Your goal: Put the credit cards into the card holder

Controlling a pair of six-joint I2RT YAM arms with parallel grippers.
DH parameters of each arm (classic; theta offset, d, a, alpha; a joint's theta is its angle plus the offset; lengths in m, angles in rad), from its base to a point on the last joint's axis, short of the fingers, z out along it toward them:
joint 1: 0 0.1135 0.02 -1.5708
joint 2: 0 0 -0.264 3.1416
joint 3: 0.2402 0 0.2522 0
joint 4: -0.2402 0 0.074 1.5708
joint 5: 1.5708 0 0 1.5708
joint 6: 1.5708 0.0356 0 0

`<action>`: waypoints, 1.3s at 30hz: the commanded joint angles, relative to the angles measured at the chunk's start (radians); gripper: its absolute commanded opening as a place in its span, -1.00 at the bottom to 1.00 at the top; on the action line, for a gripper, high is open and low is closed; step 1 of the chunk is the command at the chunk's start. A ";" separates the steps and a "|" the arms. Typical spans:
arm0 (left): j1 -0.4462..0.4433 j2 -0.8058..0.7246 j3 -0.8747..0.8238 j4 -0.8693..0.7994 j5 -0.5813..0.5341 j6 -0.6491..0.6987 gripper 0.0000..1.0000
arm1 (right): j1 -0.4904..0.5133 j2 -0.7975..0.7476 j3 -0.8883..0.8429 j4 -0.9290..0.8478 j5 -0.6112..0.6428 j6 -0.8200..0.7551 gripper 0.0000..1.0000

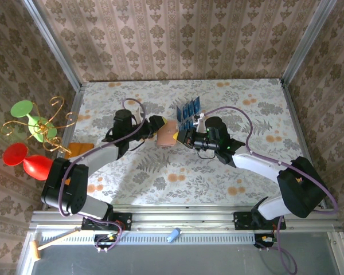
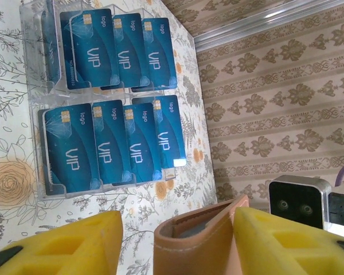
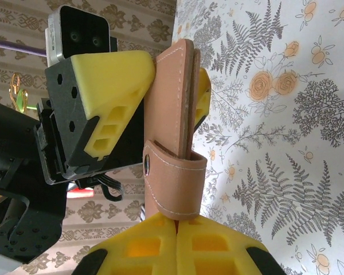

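Note:
The tan card holder [image 1: 168, 135] hangs above the table between both grippers. My right gripper [image 3: 176, 220] is shut on the bottom of its snap strap [image 3: 175, 183], and the holder [image 3: 171, 97] stands upright above the fingers. My left gripper [image 2: 176, 224] straddles the holder's folded edge [image 2: 200, 246]. The right yellow finger [image 2: 281, 246] touches the leather, while the left finger [image 2: 69, 246] stands a gap away. Several blue credit cards [image 2: 120, 97] marked VIP sit in two rows in a clear rack [image 2: 39, 114] just beyond, at the table's far middle [image 1: 188, 112].
A flat orange-brown square [image 1: 80, 150] lies at the table's left edge. Beyond it stand green [image 1: 31, 120] and red [image 1: 28, 160] shapes with gold wire. Papered walls close the back and sides. A small blue item [image 1: 173, 235] rests on the front rail.

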State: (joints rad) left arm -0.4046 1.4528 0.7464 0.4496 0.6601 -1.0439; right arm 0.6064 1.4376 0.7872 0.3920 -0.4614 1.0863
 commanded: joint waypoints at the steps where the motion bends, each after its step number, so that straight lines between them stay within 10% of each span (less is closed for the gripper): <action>1: -0.005 -0.003 0.025 0.032 0.021 -0.004 0.01 | 0.001 0.017 0.023 0.034 -0.026 0.015 -1.00; 11: -0.007 0.004 0.010 0.080 0.024 -0.022 -0.72 | 0.002 0.038 0.025 0.025 -0.021 0.017 -0.96; 15: -0.007 0.006 -0.002 0.090 0.024 -0.018 -1.00 | 0.001 0.026 0.037 -0.061 -0.004 -0.024 -0.13; 23: -0.022 -0.012 -0.056 0.083 -0.053 0.021 -1.00 | 0.055 -0.077 0.150 -0.569 0.299 -0.239 0.46; 39: -0.117 -0.072 -0.025 -0.070 -0.172 0.108 -1.00 | 0.227 0.151 0.460 -0.877 0.606 -0.405 0.58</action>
State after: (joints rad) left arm -0.5186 1.4067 0.6937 0.3870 0.5068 -0.9604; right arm 0.8288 1.5673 1.2152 -0.4107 0.0662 0.7147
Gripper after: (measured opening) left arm 0.116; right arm 0.793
